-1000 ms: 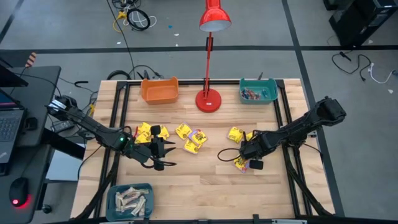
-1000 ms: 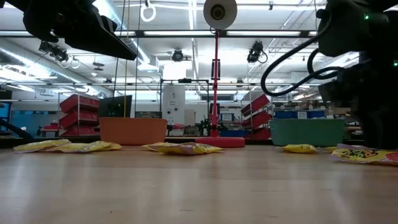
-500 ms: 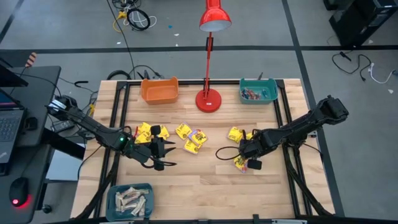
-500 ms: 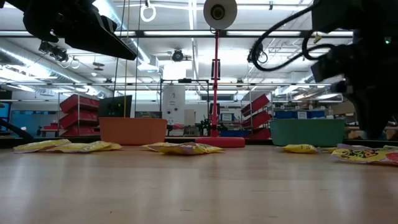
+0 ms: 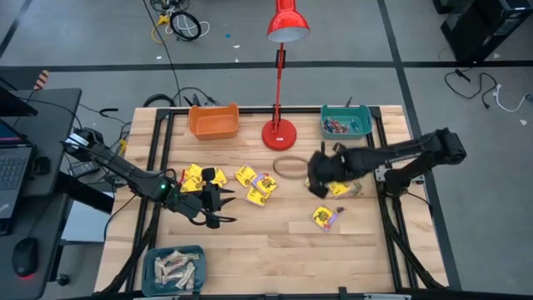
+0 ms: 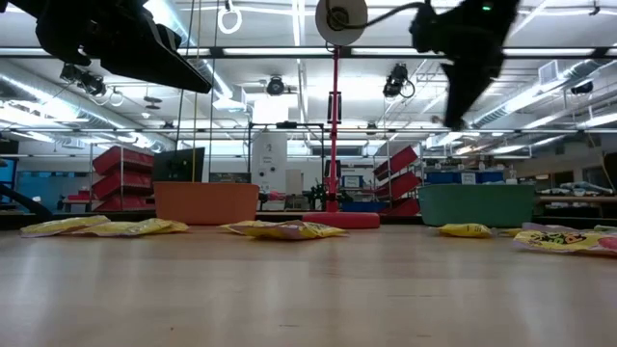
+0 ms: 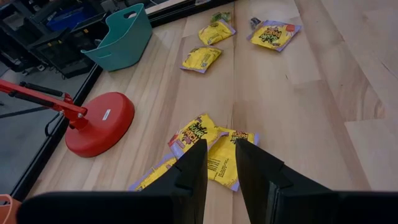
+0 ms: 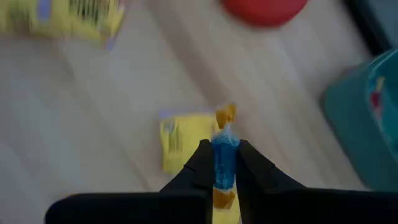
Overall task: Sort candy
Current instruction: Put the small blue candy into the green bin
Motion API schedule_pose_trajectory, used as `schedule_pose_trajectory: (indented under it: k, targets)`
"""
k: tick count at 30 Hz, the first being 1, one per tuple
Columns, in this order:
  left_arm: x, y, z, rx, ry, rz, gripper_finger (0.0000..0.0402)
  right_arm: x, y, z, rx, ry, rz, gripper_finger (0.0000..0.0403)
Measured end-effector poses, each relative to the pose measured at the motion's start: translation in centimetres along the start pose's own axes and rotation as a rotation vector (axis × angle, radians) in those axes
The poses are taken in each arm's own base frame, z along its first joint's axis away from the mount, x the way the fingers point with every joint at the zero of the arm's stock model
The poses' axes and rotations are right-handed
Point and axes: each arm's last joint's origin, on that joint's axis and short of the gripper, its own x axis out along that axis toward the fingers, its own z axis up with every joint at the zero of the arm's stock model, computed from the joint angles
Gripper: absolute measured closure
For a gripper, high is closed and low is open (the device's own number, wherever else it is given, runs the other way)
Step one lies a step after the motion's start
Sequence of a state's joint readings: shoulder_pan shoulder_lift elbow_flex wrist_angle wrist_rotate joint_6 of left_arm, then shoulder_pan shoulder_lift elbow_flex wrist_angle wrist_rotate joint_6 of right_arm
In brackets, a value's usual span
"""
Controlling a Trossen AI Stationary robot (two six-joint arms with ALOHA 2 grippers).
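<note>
Candy: flat yellow square packets with dark print and purple edges (image 5: 256, 187), scattered across the middle of the light wooden surface (image 5: 275, 250). One cluster sits left of centre (image 5: 202, 177), one group of three near centre, one packet alone right of centre, lower down (image 5: 324, 217). Pale beige wrapped bars (image 5: 176, 268) fill the teal plastic bin at lower left (image 5: 156, 257). Tiny red and blue pieces (image 5: 340, 127) lie in the teal plastic bin at upper right (image 5: 346, 122). Orange plastic bin (image 5: 213, 122) at upper left, beside the red desk lamp base (image 5: 280, 134).

Right gripper (image 8: 222, 163): fingers (image 8: 201, 163) narrow, pinched on a small blue-wrapped sweet with orange twisted ends (image 8: 224, 160). In the high view it is raised over the surface right of centre (image 5: 319, 175), below the lamp base and left of the upper-right teal bin. One yellow packet lies under it (image 8: 180, 141).

Left gripper (image 7: 219, 163): fingers (image 7: 193, 165) parted by a narrow gap, nothing between them. It sits left of centre (image 5: 218, 205), well above the surface and below the left packet cluster, pointing toward the central group of packets (image 7: 208, 144).
</note>
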State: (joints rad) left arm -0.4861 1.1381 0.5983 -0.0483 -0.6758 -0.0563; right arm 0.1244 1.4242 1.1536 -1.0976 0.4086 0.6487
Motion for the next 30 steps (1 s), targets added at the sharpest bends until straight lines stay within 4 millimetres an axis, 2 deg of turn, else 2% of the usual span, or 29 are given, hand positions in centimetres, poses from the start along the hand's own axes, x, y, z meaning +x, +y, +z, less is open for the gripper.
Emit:
schedule_pose_trajectory:
  k: [4, 7, 10, 13, 21, 26, 30]
  targets:
    - [0.0, 0.0, 0.0, 0.000, 0.000, 0.000, 0.0314, -0.6, -2.3, 2.7, 0.057, -0.034, -0.001, 0.0377]
    - [0.0, 0.0, 0.0, 0.001, 0.000, 0.000, 0.0314, -0.6, -4.5, 4.4, 0.187, -0.050, -0.019, 0.0378]
    - [0.0, 0.0, 0.0, 0.001, -0.001, 0.000, 0.0314, -0.1, -6.9, 5.6, 0.358, -0.072, -0.072, 0.0378]
    - [0.0, 0.0, 0.0, 0.001, -0.001, 0.000, 0.0314, 0.8, -9.6, 6.2, 0.455, -0.057, -0.121, 0.0378]
    - [0.0, 0.0, 0.0, 0.001, -0.002, 0.000, 0.0314, 3.7, -16.8, 7.2, 0.620, 0.005, -0.216, 0.0377]
    - [0.0, 0.0, 0.0, -0.001, -0.002, 0.000, 0.0314, 6.5, -19.7, 8.0, 0.676, 0.016, -0.146, 0.0377]
    - [0.0, 0.0, 0.0, -0.002, -0.002, 0.000, 0.0314, 9.2, -20.8, 8.2, 0.693, 0.085, -0.132, 0.0378]
